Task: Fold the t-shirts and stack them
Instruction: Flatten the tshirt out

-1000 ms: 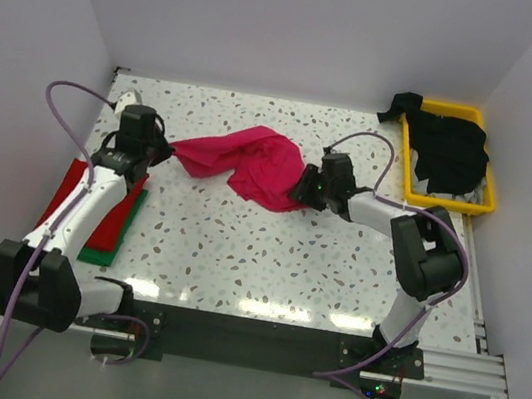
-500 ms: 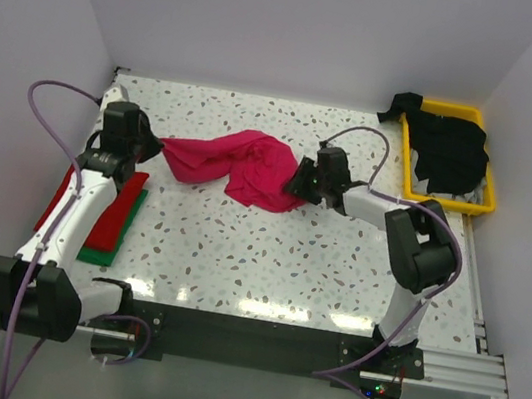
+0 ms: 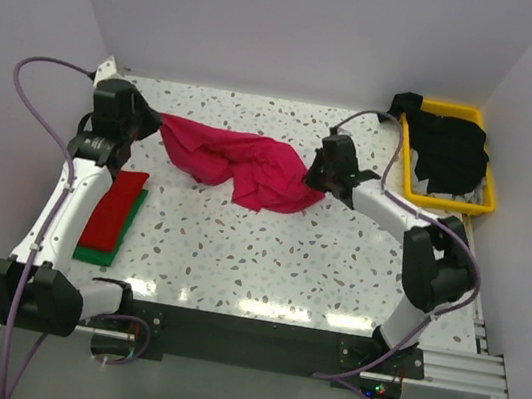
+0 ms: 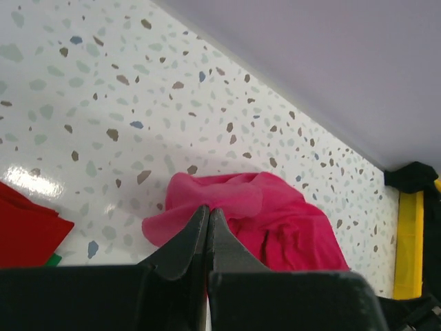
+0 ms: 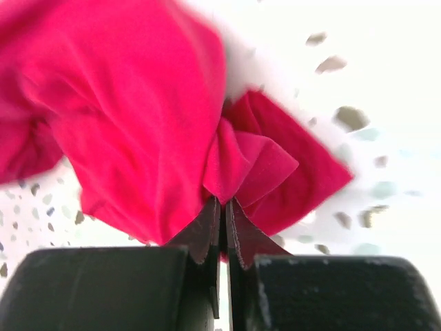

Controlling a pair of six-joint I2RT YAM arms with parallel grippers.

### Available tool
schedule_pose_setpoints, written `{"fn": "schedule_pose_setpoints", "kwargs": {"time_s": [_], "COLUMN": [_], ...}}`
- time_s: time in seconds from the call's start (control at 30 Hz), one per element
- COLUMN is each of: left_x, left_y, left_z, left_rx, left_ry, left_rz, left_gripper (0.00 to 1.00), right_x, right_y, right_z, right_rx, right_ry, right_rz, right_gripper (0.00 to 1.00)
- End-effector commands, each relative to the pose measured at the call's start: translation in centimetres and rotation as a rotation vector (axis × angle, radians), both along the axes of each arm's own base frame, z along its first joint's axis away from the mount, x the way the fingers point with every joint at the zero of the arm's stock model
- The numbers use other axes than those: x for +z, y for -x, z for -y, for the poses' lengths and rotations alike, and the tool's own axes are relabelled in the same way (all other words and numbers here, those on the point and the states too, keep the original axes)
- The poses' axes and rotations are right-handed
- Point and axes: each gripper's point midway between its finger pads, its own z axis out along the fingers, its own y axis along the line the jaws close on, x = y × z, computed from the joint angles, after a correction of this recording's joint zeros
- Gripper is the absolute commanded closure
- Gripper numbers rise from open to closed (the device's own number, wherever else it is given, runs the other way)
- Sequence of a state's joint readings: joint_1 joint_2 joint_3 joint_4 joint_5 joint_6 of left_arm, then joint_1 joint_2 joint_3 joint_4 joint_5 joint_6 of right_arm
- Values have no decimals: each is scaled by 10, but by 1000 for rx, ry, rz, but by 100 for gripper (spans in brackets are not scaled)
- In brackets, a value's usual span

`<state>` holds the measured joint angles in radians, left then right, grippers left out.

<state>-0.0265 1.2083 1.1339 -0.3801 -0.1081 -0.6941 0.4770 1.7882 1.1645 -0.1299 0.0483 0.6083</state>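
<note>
Stretching across mid-frame over the desk (image 3: 337,261), magenta-pink t-shirt (image 3: 242,160), left hand (image 3: 156,121) closed on its left end, right hand (image 3: 311,178) closed on its right end, red t-shirt (image 3: 115,208) atop green t-shirt (image 3: 95,256), lower left

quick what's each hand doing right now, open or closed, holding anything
left hand: closed, pinching an edge of the pink t-shirt
right hand: closed, pinching a fold of the same pink t-shirt

Right gripper (image 3: 310,178) has clamped the pink shirt (image 3: 242,160); left gripper (image 3: 156,121) pulled farther back, spreading it
</note>
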Motion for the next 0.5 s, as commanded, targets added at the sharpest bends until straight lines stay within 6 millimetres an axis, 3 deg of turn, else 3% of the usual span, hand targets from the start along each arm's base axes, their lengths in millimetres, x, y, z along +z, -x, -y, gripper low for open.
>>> {"fn": "schedule_pose_setpoints", "kwargs": {"time_s": [0.0,0.03,0.07,0.1,0.2,0.33,0.47], "left_x": [57,71,79,87,121,155,186], "left_y": [-7,-7,-7,-6,0,15,39], "left_z": [-9,-11,-13,-14,-17,-22,-28], "left_rx": [21,27,38,42,57,77,106], "left_ry": [-35,-42,-48,-51,-63,-78,-90], "left_rz": [137,164,177,194,269,340,407], "left_gripper": [100,100,100,100,100,100,100], "right_x": [122,136,164,167,220,288,337], "right_y": [-25,-25,-21,-23,-13,12,44], "right_z": [46,56,65,72,97,124,146], "right_rx": [-137,-158,-171,-190,-254,-319,-361], "right_ry": [118,135,143,167,173,149,135], "right_rz": [284,310,363,369,476,610,708], "right_gripper": [100,100,100,100,100,100,100]}}
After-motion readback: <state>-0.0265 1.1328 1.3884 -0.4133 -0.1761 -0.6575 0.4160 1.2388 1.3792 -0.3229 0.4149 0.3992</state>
